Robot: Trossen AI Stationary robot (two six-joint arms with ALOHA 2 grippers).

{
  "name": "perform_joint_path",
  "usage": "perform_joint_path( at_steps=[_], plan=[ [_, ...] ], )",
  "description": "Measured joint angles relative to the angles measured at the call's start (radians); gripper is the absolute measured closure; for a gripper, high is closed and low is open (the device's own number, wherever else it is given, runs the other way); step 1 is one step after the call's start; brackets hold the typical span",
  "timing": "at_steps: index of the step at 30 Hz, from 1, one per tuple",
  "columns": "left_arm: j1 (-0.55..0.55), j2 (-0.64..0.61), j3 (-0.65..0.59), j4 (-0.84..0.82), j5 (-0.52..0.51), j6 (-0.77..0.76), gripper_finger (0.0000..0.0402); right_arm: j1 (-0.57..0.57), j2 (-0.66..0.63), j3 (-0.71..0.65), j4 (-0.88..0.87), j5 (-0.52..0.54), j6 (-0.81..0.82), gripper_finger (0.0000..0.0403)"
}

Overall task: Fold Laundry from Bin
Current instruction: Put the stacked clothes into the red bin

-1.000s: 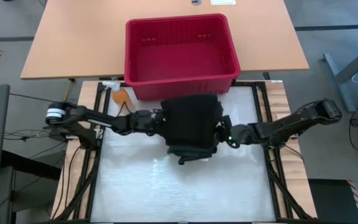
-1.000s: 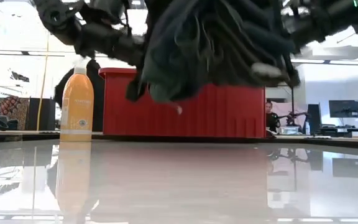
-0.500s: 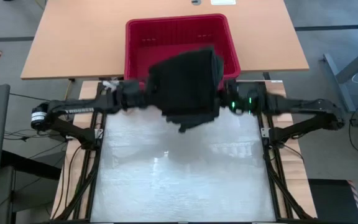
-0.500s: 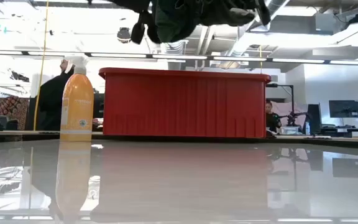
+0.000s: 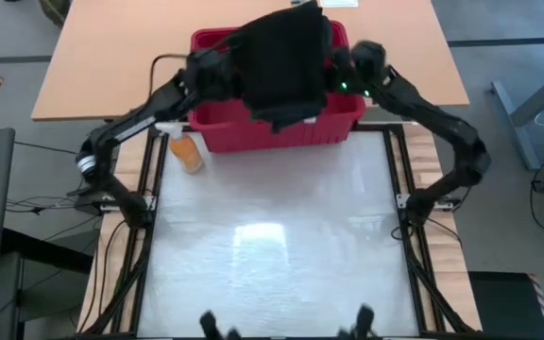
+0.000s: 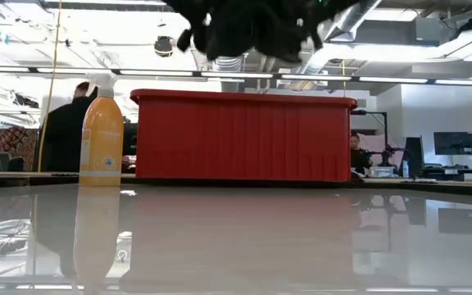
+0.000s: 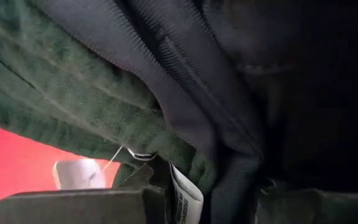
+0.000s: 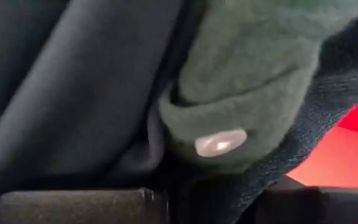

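Two tools: the left tool (image 5: pixel 217 74) and the right tool (image 5: pixel 340 76) are each clamping a side of one stacked bundle, sharing its weight so the folds are not slipping apart.
Laundry (image 5: pixel 284 59): dark trousers and an olive-green piece are hanging between the tools, clear of the surface (image 5: pixel 272 236).
Bin (image 5: pixel 277 127): red, sitting directly beneath the tools, probably because the stack is meant to go down inside.
Wrist views: cloth is filling the space ahead of each tool.
Spray bottle (image 5: pixel 186 151): standing well outside the left tool, beside the bin.
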Motion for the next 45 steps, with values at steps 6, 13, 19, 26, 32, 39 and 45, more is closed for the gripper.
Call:
perform_joint_path(
  at_steps=[6, 13, 19, 26, 32, 39, 45],
  plan=[
    [0.156, 0.162, 0.095, -0.049, 0.113, 0.043, 0.0328, -0.132, 0.17, 0.085, 0.003, -0.056, -0.03, 0.0286],
    [0.334, 0.347, 0.159, -0.04, 0.268, 0.118, 0.0328, -0.208, 0.443, 0.236, 0.046, -0.077, -0.022, 0.0287],
    [0.404, 0.489, 0.223, -0.034, 0.356, 0.141, 0.0328, -0.224, 0.661, 0.442, -0.026, -0.082, -0.002, 0.0287],
    [0.409, 0.553, 0.229, -0.115, 0.256, 0.244, 0.0328, -0.237, 0.803, 0.547, -0.185, -0.077, 0.001, 0.0287],
    [0.406, 0.554, 0.223, -0.18, 0.161, 0.33, 0.0326, -0.245, 0.818, 0.548, -0.268, -0.003, -0.015, 0.0286],
    [0.406, 0.554, 0.223, -0.23, 0.042, 0.389, 0.0228, -0.254, 0.778, 0.55, -0.402, 0.14, -0.059, 0.0232],
    [0.407, 0.551, 0.223, -0.246, -0.016, 0.408, 0.0195, -0.267, 0.736, 0.552, -0.472, 0.207, -0.128, 0.0238]
  ],
)
